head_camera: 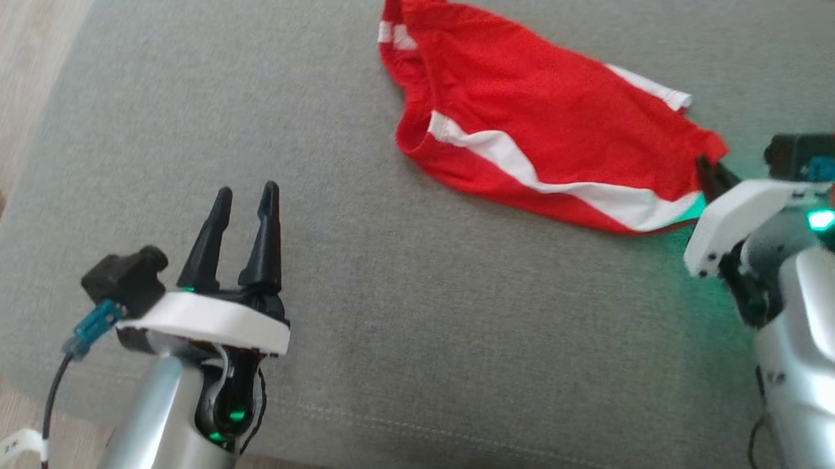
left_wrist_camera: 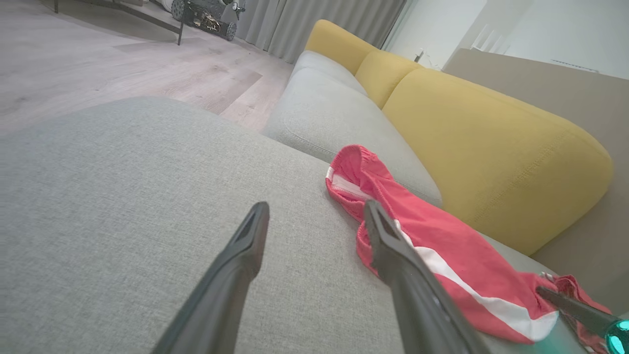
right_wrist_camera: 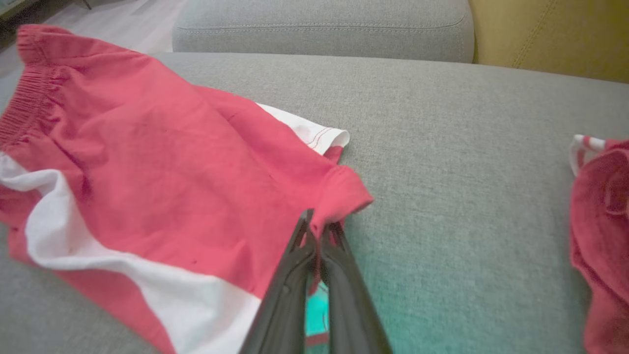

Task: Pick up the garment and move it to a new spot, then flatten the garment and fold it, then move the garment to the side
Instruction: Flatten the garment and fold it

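Note:
The garment [head_camera: 527,137] is a pair of red shorts with white side stripes, lying spread on the grey sofa cushion [head_camera: 358,295] with the waistband toward the far left. In the right wrist view my right gripper [right_wrist_camera: 319,227] is shut on the hem corner of the garment [right_wrist_camera: 162,172]; in the head view that gripper [head_camera: 710,173] sits at the shorts' right end. My left gripper [head_camera: 246,199] stands open over bare cushion, well to the left of the shorts. The left wrist view shows its fingers [left_wrist_camera: 250,236] apart and the garment [left_wrist_camera: 422,236] to the right.
A second red and white cloth [right_wrist_camera: 602,221] lies on the cushion to the right of my right gripper. Yellow back cushions [left_wrist_camera: 481,147] and another grey seat [left_wrist_camera: 339,113] lie beyond. The cushion's left edge drops to a wooden floor [head_camera: 17,48].

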Controlling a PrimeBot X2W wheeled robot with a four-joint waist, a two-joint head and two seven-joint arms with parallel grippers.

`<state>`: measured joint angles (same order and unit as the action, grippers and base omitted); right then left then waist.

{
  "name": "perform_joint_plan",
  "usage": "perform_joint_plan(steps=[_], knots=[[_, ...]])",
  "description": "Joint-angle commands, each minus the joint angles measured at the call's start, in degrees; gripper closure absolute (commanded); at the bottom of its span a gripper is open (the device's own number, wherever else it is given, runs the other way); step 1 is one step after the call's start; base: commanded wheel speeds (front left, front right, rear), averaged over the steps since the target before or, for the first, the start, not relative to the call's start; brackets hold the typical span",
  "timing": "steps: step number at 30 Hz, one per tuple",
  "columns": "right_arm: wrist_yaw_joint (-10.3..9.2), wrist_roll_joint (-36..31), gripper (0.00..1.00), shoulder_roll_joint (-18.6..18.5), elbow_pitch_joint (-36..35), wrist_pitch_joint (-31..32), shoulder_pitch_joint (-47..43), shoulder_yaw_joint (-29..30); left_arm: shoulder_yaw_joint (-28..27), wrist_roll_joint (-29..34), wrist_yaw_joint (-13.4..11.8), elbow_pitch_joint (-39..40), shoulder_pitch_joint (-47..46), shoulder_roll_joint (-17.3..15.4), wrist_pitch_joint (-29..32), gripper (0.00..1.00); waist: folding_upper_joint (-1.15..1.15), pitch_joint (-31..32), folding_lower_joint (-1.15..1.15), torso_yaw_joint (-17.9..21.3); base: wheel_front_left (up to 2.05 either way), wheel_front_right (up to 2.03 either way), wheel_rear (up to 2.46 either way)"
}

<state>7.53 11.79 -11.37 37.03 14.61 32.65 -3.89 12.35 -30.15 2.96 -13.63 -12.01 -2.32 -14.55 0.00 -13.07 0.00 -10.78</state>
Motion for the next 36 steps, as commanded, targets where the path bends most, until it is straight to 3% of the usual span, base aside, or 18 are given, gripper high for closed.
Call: perform_joint_plan(steps=[1, 3, 4, 5, 12, 19, 36], knots=[[-0.04, -1.3, 1.0, -0.3, 0.3, -0.4, 3.7, -0.5, -1.5, -0.6, 0.0, 1.6, -2.5, -0.6, -0.4, 0.0, 0.0, -1.3, 0.0, -1.2, 0.0, 0.0, 0.0], [-0.04, -2.9, 1.0, -0.6, 3.7, -1.2, 5.3, -0.3, -1.4, -0.7, 0.1, 1.5, -2.8, -0.6, -0.4, 0.0, 0.0, -1.7, 0.0, -1.5, 0.0, 0.0, 0.0], [-0.04, -3.8, 0.62, -0.8, 5.1, -1.8, 6.0, 0.0, -1.4, -0.7, 0.1, 1.4, -3.0, -0.6, -0.4, 0.0, 0.0, -1.8, 0.0, -1.6, 0.0, 0.0, 0.0], [-0.04, -4.7, 0.0, -0.8, 6.5, -2.6, 6.8, 0.4, -1.5, -0.7, 0.1, 1.4, -3.1, -0.6, -0.4, 0.0, 0.0, -1.9, 0.0, -1.6, 0.0, 0.0, 0.0], [-0.04, -6.2, 0.0, 1.4, 11.0, -9.1, 9.4, 1.4, -2.9, 0.1, 0.1, 0.7, -3.4, -0.6, -0.4, 0.0, 0.0, -0.3, 0.0, 1.5, 0.0, 0.0, 0.0], [-0.04, -2.7, 0.0, 2.4, 9.0, -13.7, 6.6, 1.7, -3.3, 0.6, 0.3, 0.9, -2.8, -0.6, -0.4, 0.0, 0.0, 2.5, 0.0, 5.7, 0.0, 0.0, 0.0], [-0.04, 8.9, 0.0, 7.3, -15.6, -22.6, -17.3, -0.8, -3.4, -0.3, -0.2, 2.1, -2.1, -0.6, -0.4, 0.0, 0.0, 4.3, 0.0, 14.5, 0.0, 0.0, 0.0]])
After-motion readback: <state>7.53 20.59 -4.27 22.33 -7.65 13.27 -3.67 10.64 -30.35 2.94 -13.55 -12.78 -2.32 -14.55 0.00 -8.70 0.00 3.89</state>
